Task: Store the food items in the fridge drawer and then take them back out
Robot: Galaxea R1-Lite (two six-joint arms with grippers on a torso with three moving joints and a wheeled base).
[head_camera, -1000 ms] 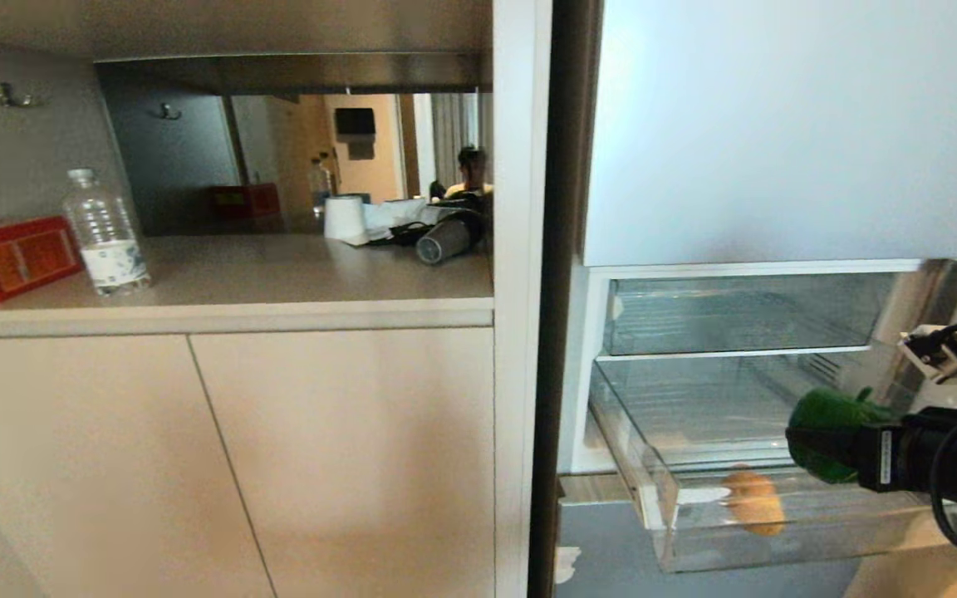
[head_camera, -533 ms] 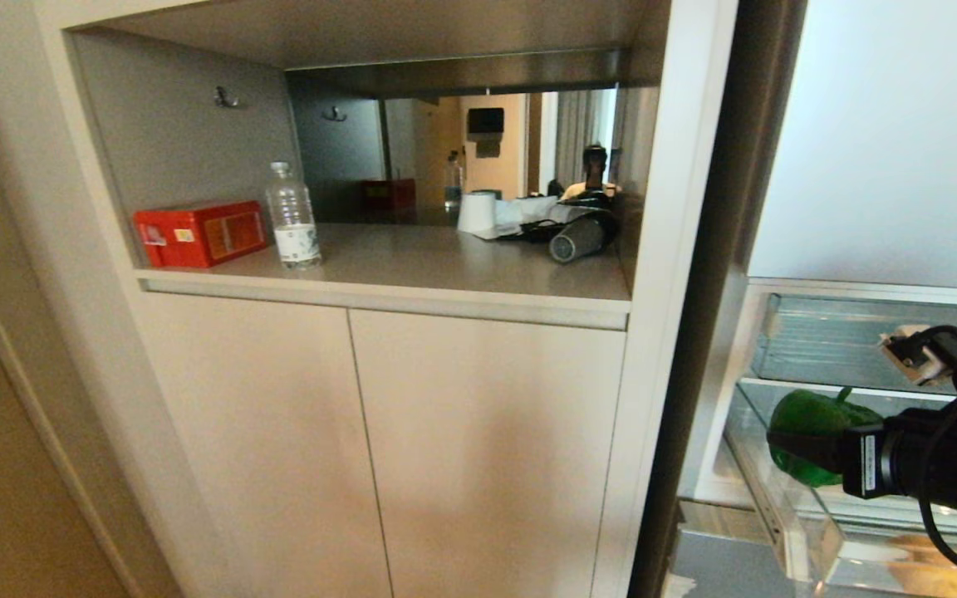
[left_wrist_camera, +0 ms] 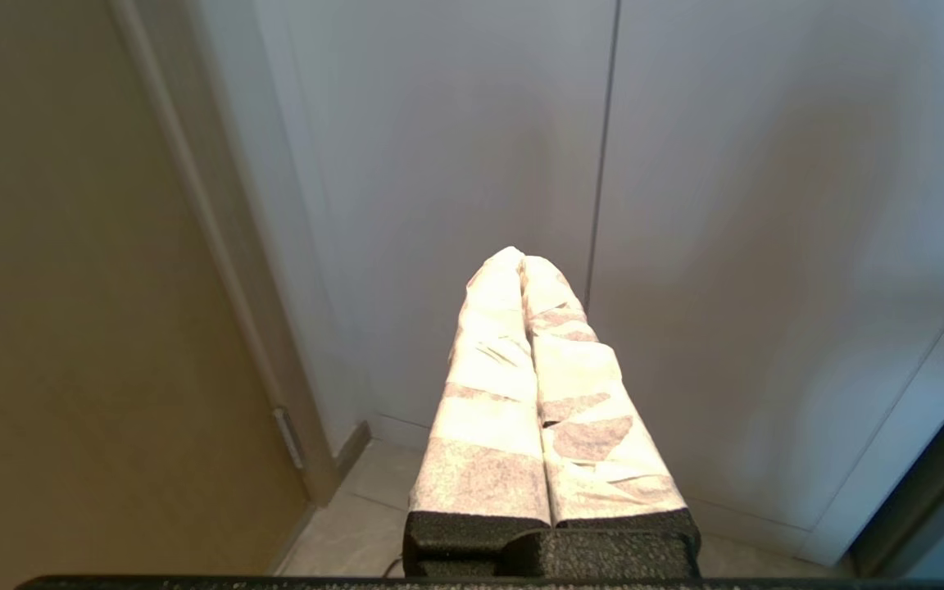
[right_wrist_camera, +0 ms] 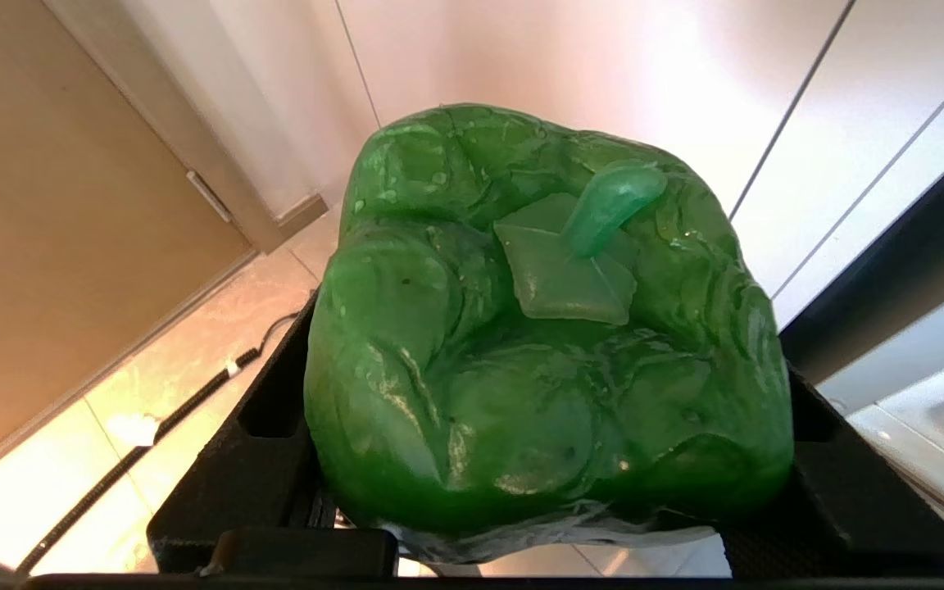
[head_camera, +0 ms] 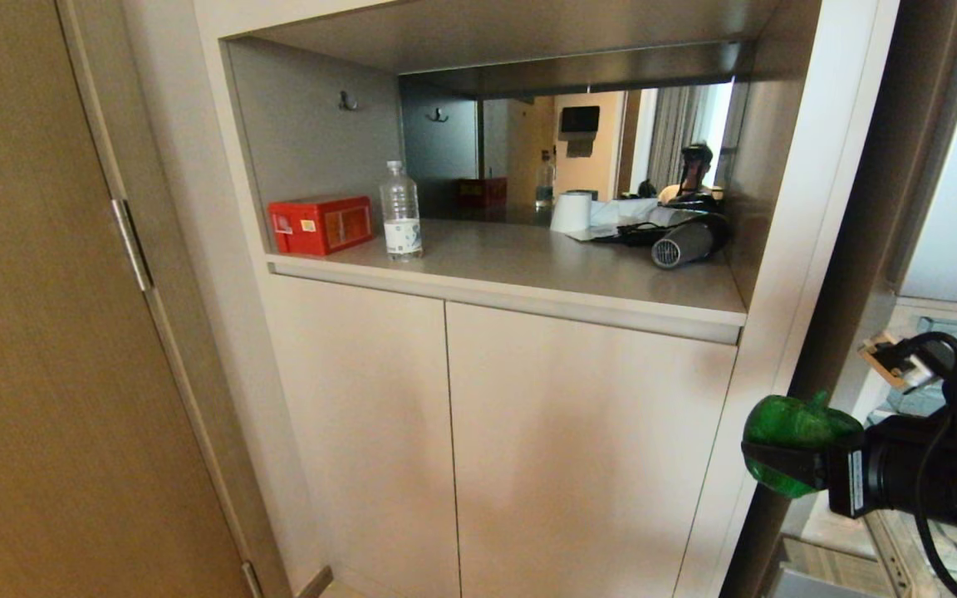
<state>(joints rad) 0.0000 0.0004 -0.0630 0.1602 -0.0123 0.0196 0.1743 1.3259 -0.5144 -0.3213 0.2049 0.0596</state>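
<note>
Between black right fingers (right_wrist_camera: 550, 524) — glossy, lobed green pepper (right_wrist_camera: 546, 328), curved stem

The right arm (head_camera: 927, 482) is seen as a black cylinder with a white label, a looped black cable and a white connector. The left gripper (left_wrist_camera: 521, 266) fingers are wrapped in white tape.

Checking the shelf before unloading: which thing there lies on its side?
The hair dryer at the shelf's fridge end; the water bottle and paper roll stand upright.
</note>
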